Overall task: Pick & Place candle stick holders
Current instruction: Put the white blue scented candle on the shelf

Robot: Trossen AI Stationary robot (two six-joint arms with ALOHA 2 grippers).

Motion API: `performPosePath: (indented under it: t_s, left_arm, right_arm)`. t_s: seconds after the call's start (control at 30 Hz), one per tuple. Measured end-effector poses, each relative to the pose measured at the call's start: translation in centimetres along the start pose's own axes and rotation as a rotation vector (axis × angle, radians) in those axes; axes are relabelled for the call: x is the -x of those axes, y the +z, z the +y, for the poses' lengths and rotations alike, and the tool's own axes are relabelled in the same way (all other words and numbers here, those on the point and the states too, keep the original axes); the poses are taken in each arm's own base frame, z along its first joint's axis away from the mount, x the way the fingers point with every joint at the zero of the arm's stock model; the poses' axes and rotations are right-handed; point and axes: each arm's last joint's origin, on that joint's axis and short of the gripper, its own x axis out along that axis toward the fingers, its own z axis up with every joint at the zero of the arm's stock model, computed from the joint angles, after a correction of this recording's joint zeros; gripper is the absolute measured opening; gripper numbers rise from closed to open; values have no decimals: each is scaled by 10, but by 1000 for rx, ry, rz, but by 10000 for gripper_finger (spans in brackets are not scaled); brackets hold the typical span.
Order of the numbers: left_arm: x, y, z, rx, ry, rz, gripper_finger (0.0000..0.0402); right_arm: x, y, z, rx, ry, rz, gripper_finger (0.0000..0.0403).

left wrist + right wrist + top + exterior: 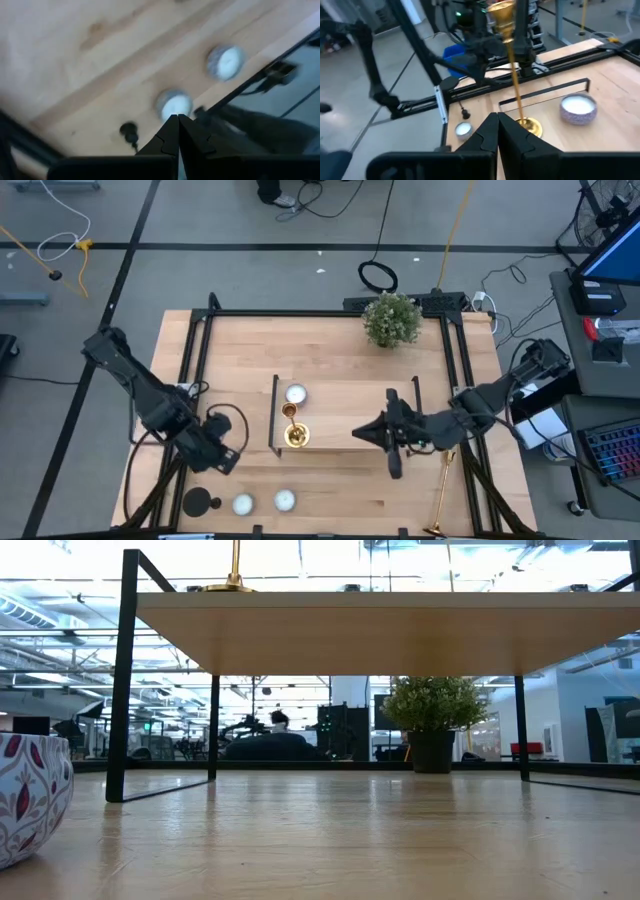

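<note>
2 gold candlesticks: one upright (294, 430) on the stand (340, 385), one lying (441, 495) at table's front-right edge; 1 black holder (198, 502) front-left; 3 white candles; left gripper (225, 460) clenched empty, right gripper (362, 432) clenched empty.

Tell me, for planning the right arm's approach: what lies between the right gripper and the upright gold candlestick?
Only bare stand top, as the high view shows, between right gripper and upright gold candlestick.

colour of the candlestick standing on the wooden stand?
Shiny gold candlestick, cup top to round base; clearest in the right wrist view.
</note>
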Motion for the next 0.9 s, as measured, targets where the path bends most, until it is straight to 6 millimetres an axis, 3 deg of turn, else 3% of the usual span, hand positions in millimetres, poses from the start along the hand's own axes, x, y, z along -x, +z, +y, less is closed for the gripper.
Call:
performPosePath:
  t_s: [0.17, 0.33, 0.63, 0.9]
  left_arm:
    - [-18, -9, -4, 52, 83, 58, 3]
    - [-27, -10, -11, 90, 50, 35, 9]
    - [-27, -5, -19, 112, -62, -94, 13]
    - [-27, 0, -26, 55, -109, -51, 9]
  right_arm:
    - [13, -5, 11, 81, 52, 18, 0]
    - [22, -4, 14, 104, 76, 17, 0]
    - [33, -4, 13, 115, 86, 36, 0]
    - [36, -4, 14, 129, 93, 43, 0]
